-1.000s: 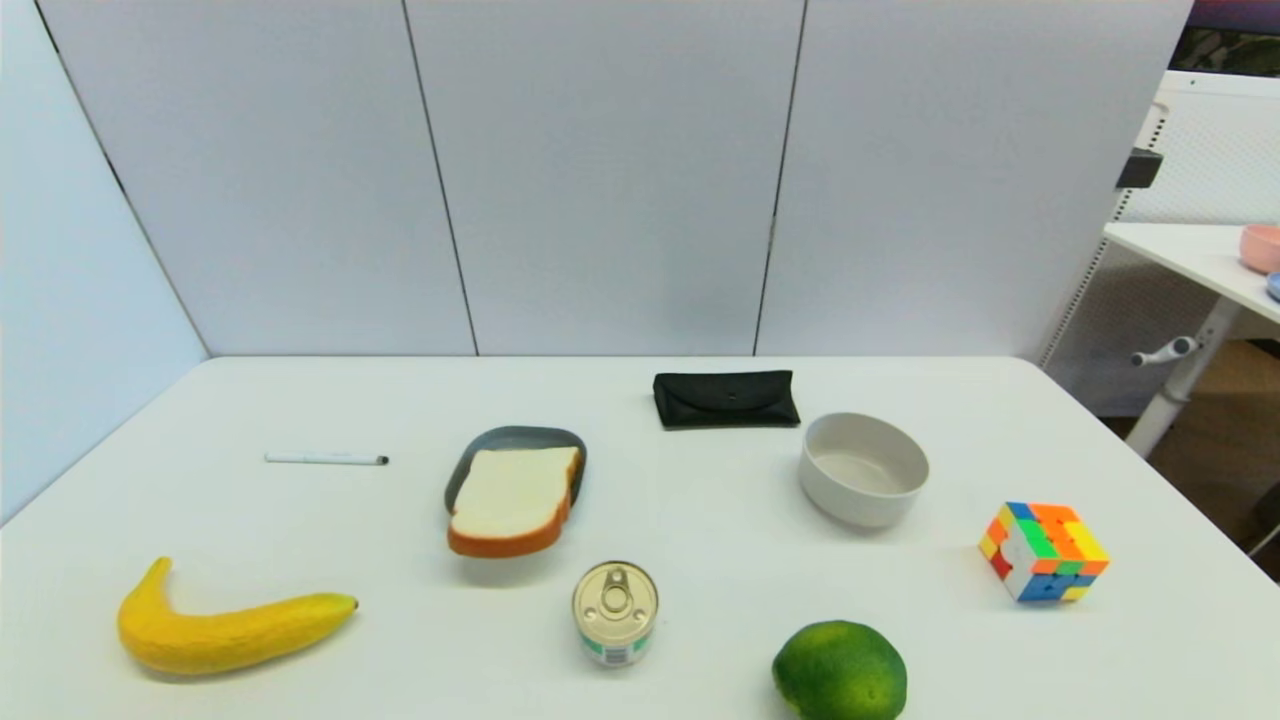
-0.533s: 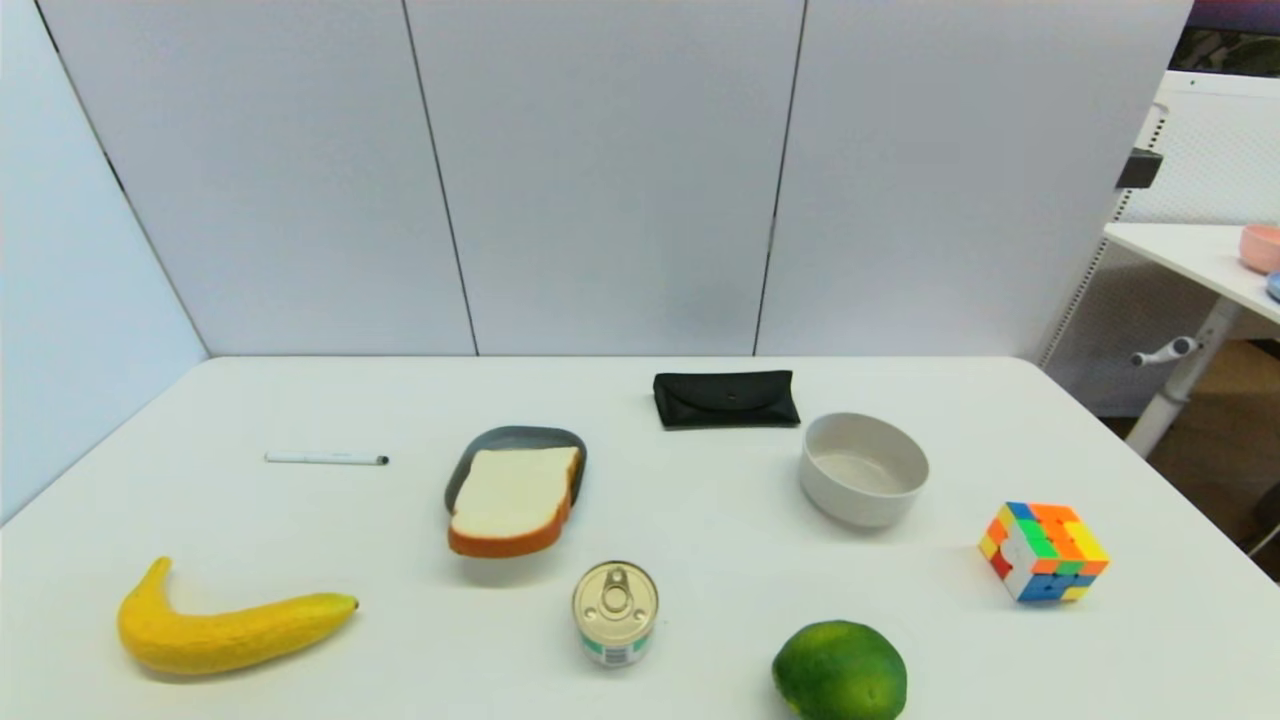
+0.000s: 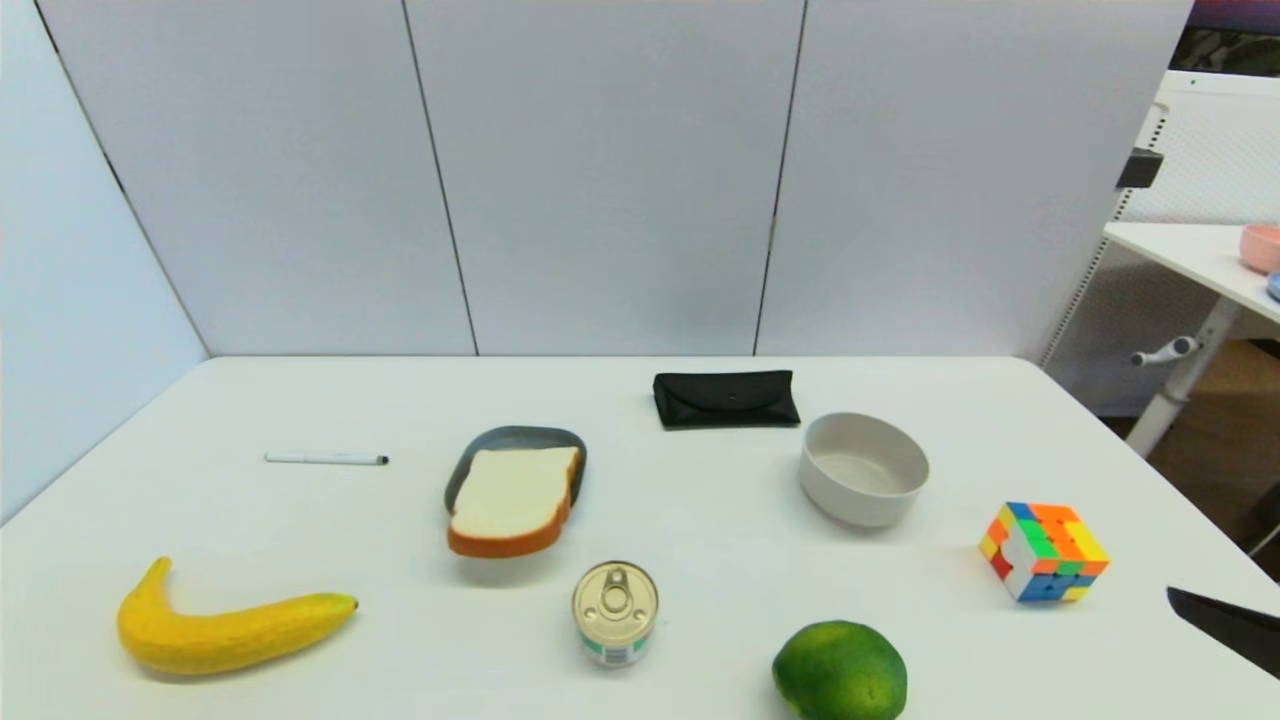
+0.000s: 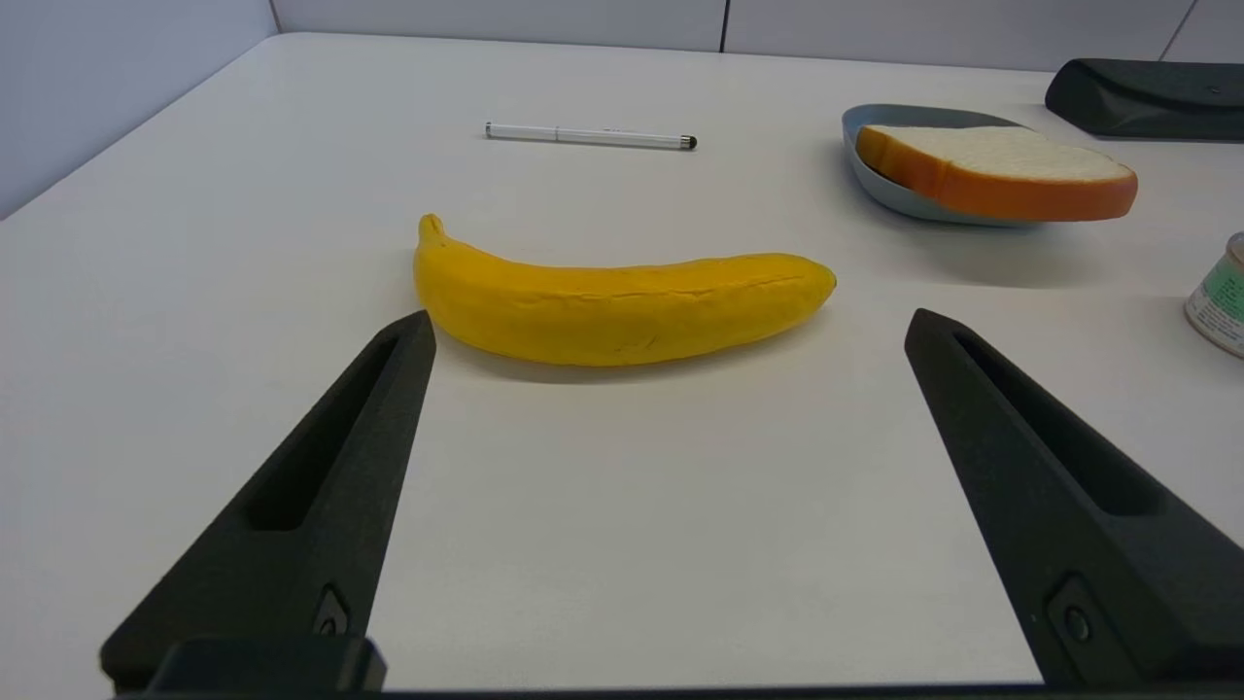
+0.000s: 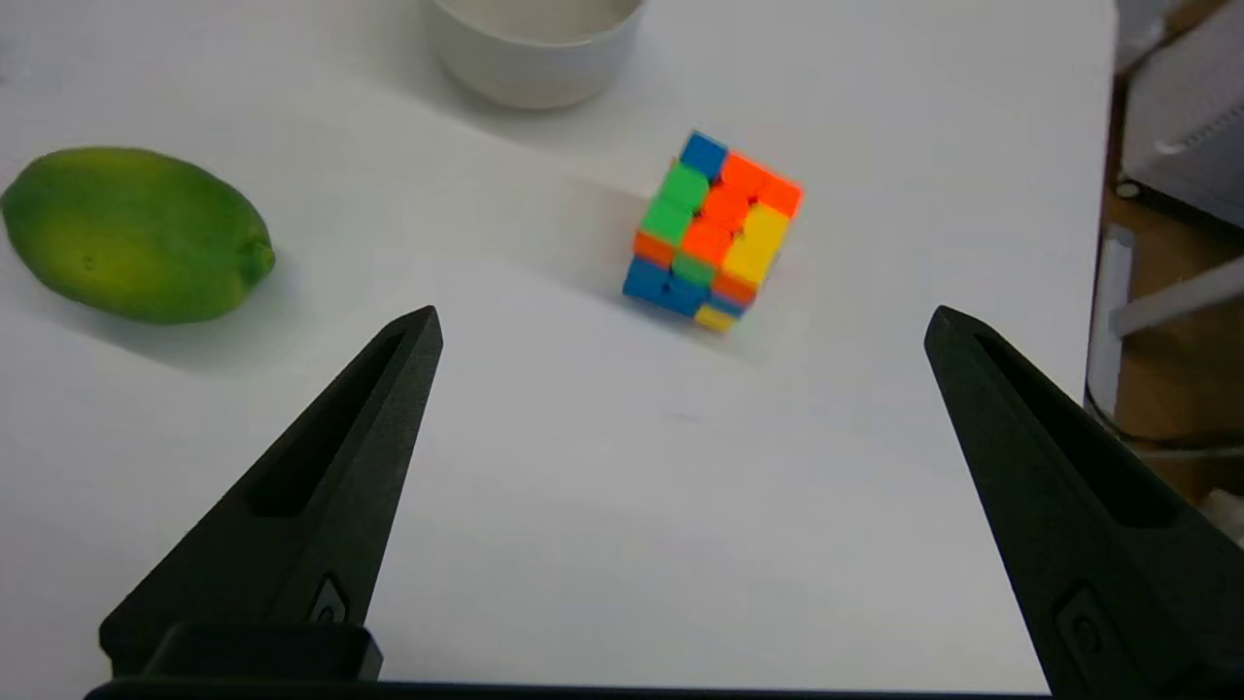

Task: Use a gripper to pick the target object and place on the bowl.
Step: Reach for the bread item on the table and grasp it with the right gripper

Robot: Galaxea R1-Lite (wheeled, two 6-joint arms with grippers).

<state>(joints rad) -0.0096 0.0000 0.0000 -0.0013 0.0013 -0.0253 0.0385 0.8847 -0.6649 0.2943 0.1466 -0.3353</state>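
Toast [image 3: 512,500] hides most of plate [image 3: 515,440].

White table [image 3: 700,500] carries: pen [image 3: 326,459] toward left edge; banana [image 3: 225,630] at near-left corner; grey plate [image 3: 510,442] mid-table; tin can [image 3: 615,611] and green fruit [image 3: 840,670] along near edge; black case [image 3: 726,399] toward far edge; bowl [image 3: 863,469] and colour cube [image 3: 1043,551] toward right edge.

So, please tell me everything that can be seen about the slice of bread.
The slice of bread has a white face and an orange-brown crust, thick and spongy-looking. It lies flat, whole, resting on the grey plate, with its near end jutting past the plate's rim above the table. It sits left of centre, beyond the can. Nothing else touches it; no gripper is near.
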